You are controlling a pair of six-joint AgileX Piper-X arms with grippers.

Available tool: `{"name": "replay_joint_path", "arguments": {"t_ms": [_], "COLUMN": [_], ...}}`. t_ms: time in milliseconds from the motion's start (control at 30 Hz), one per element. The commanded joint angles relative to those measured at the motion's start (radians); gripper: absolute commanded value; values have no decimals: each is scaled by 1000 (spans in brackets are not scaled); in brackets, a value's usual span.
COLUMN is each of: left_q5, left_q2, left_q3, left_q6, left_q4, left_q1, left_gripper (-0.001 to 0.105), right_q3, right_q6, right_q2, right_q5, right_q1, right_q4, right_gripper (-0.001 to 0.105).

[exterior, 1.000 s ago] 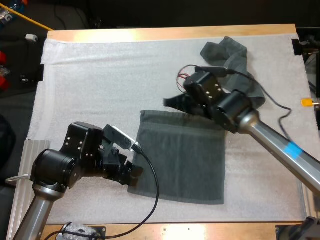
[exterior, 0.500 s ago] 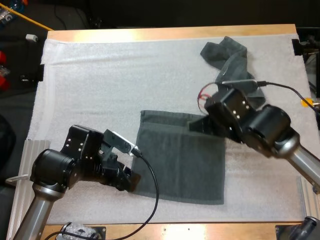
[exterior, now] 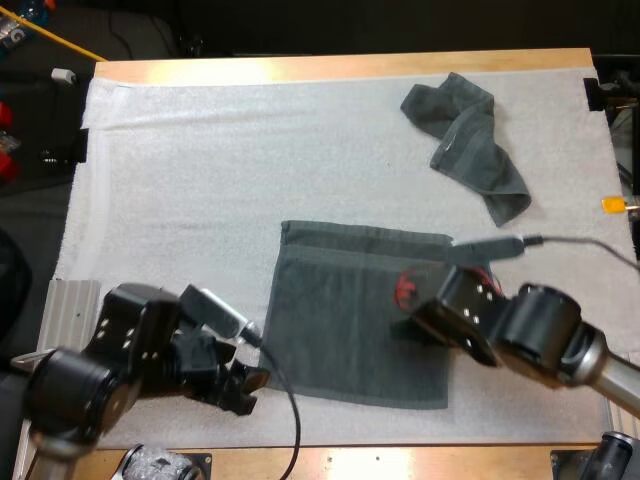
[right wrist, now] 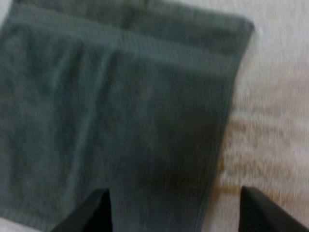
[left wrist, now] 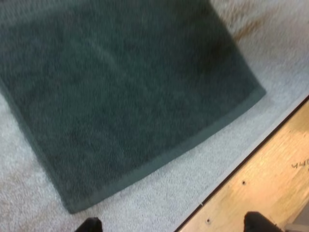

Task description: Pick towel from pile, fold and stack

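Observation:
A dark grey-green towel (exterior: pixel 355 315) lies flat on the white mat (exterior: pixel 200 180), with a fold band along its far edge. A crumpled towel (exterior: pixel 465 135) sits at the far right. My left gripper (exterior: pixel 243 385) hovers just off the flat towel's near-left corner. Its fingertips (left wrist: pixel 89 224) stand wide apart and clear of the towel (left wrist: pixel 120 87), so my left gripper (left wrist: pixel 174 225) is open. My right gripper (exterior: pixel 402 325) is above the flat towel's right part. Its fingers (right wrist: pixel 94 208) are spread over the towel (right wrist: pixel 120 106) with nothing between them, so my right gripper (right wrist: pixel 176 212) is open.
The table's wooden front edge (left wrist: pixel 256 179) runs close to the flat towel's near side. A ribbed metal rail (exterior: pixel 62 315) lies at the mat's near left. Bare mat stretches across the far left.
My right arm swung from the flat towel's far edge back over its right part, and its fingers came apart. My left arm drew back off the near-left corner toward the table's front.

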Motion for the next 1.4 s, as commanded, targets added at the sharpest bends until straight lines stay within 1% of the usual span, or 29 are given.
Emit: {"name": "replay_joint_path", "arguments": {"t_ms": [0, 67, 133, 333, 467, 567, 633, 667, 733, 767, 833, 967, 1100, 1167, 1233, 1333, 1367], "left_q5": [7, 7, 7, 7, 7, 7, 7, 7, 7, 7, 7, 7, 7, 7, 7, 7, 7], "left_q2": [-19, -44, -68, -82, -82, -82, -82, -82, -82, -82, -82, -82, -82, -82, -82, -82, -82], "left_q3": [-6, -6, -6, -6, -6, -6, -6, -6, -6, -6, -6, -6, -6, -6, -6, -6, -6], "left_q6": [-10, -15, -16, -38, -38, -38, -38, -38, -41, -41, -41, -41, -41, -41, -41, -41, -41], "left_q4": [9, 12, 12, 12, 12, 12, 12, 12, 14, 14, 18, 28, 27, 27, 30, 30, 33], "left_q1": [-4, -4, -4, -4, -4, -4, -4, -4, -4, -4, -4, -4, -4, -4, -4, -4, -4], "left_gripper": [57, 57, 57, 57, 57, 57, 57, 57, 57, 57, 57, 57, 57, 57, 57, 57, 57], "right_q3": [21, 65, 122, 254, 336, 400, 459, 478, 546, 559, 621, 693, 773, 807, 844, 885, 891], "right_q6": [41, 83, 151, 310, 366, 396, 415, 419, 459, 468, 516, 589, 693, 728, 779, 832, 842], "right_q2": [-24, -52, -90, -174, -202, -207, -207, -207, -207, -207, -207, -207, -204, -204, -204, -206, -206], "right_q5": [2, -3, -15, -35, -48, -100, -162, -176, -203, -209, -225, -243, -246, -249, -245, -224, -219], "right_q1": [15, 38, 72, 145, 152, 152, 152, 152, 152, 149, 149, 149, 149, 149, 149, 149, 149], "right_q4": [8, 8, 8, 8, -10, -82, -172, -195, -304, -332, -418, -521, -644, -701, -764, -832, -846], "right_gripper": [55, 55, 55, 55, 55, 55, 55, 55, 55, 55, 55, 55, 54, 52, 44, 37, 37]}}
